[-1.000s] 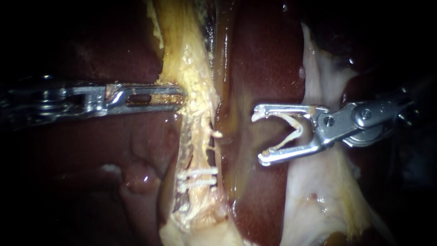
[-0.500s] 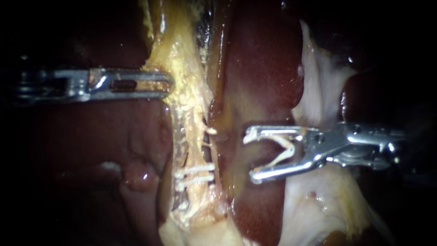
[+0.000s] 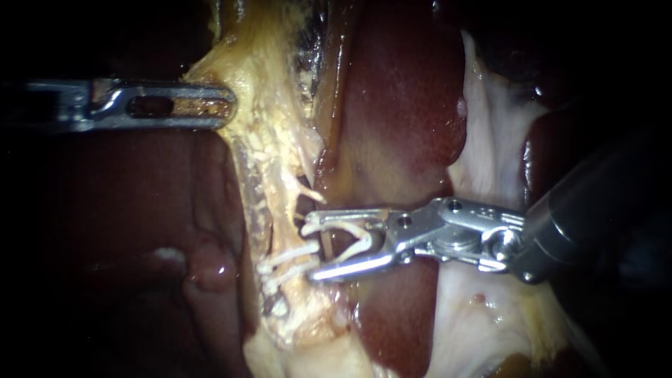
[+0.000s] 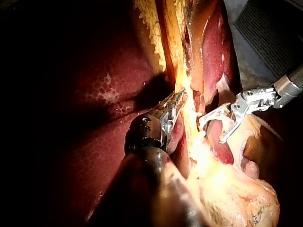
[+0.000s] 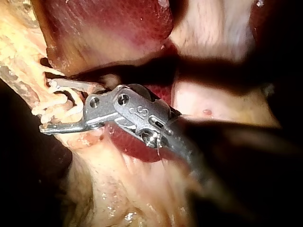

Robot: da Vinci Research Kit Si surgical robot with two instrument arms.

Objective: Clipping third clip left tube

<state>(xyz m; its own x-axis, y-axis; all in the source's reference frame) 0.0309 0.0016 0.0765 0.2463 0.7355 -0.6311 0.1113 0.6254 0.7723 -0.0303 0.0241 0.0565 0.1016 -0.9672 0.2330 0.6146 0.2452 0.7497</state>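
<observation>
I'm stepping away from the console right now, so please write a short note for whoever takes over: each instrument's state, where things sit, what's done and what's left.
Left instrument: shut on the yellow tissue, holding it out to the side, away from the liver.
Right instrument: carries an open clip, gripped from both sides, with its tips at the tube.
Done: two clips sit closed across the tube, right beside those tips.
Left: the third clip is not yet closed. Whether the tube lies fully inside it is unclear, so probably confirm that, then squeeze.
</observation>
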